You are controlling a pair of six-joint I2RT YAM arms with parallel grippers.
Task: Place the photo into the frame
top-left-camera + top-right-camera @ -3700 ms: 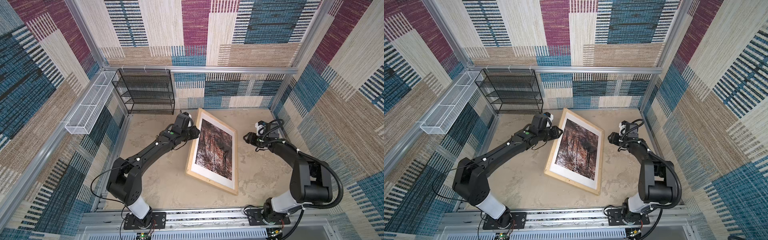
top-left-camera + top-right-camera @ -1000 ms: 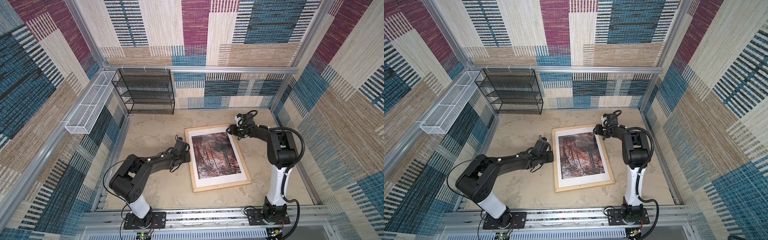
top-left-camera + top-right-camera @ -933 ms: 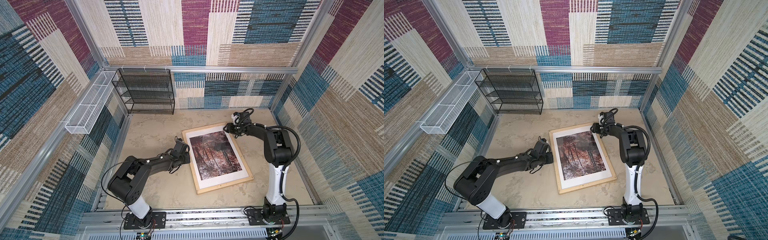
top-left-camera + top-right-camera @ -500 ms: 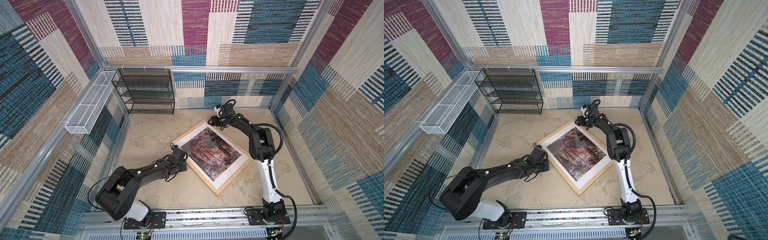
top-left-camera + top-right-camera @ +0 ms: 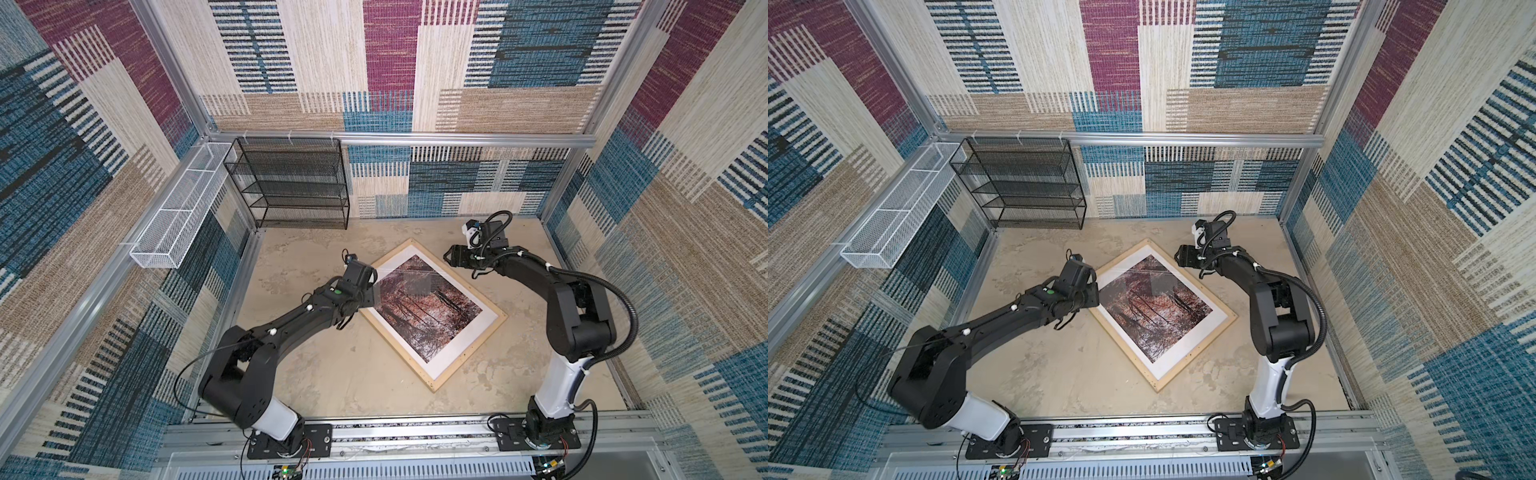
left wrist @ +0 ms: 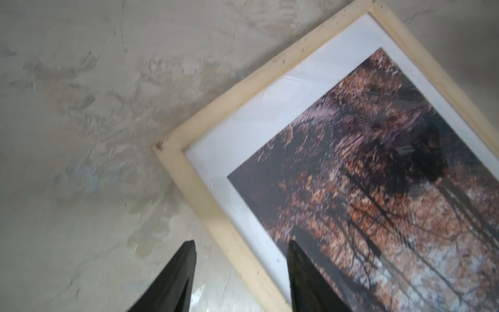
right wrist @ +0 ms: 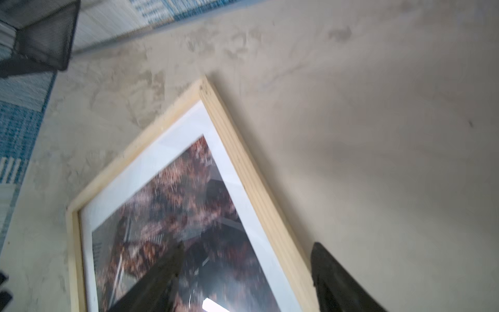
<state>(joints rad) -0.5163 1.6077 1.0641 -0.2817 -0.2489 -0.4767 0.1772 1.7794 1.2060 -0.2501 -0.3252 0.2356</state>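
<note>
photo [image 5: 419, 309]: is being shown face up behind the pane of the frame [image 5: 467, 351], red-brown autumn trees, at the middle of the table [image 5: 332, 374] in both top views.
white mat [image 6: 243, 129]: is being seen as a border all round the photo, between print and wood.
frame: is being shown lying on the table, turned so that its corners are pointing to 12, 3, 6 and 9 o'clock; pale reflections are being carried on its pane.
left gripper [image 6: 241, 243]: is being held over the frame's 9 o'clock corner, which is being hidden by it in both top views.
left fingers [image 6: 172, 283]: are being held apart, wider than the wooden strip; in the left wrist view one is being seen in front of bare table and one in front of mat and photo, with the strip between them; whether wood is being touched cannot be told.
right gripper [image 7: 248, 244]: is being held beside the frame's edge between 12 and 3 o'clock, at about 1 o'clock from the photo.
right fingers [image 7: 332, 283]: are being held wide apart, blurred in the right wrist view; one is being seen in front of the photo, the other in front of bare table.
black mesh shelf [image 5: 291, 183]: is being shown standing at the table's 11 o'clock corner, well apart from the frame.
white wire basket [image 5: 174, 220]: is being shown hung on the side wall at about 10 o'clock.
</note>
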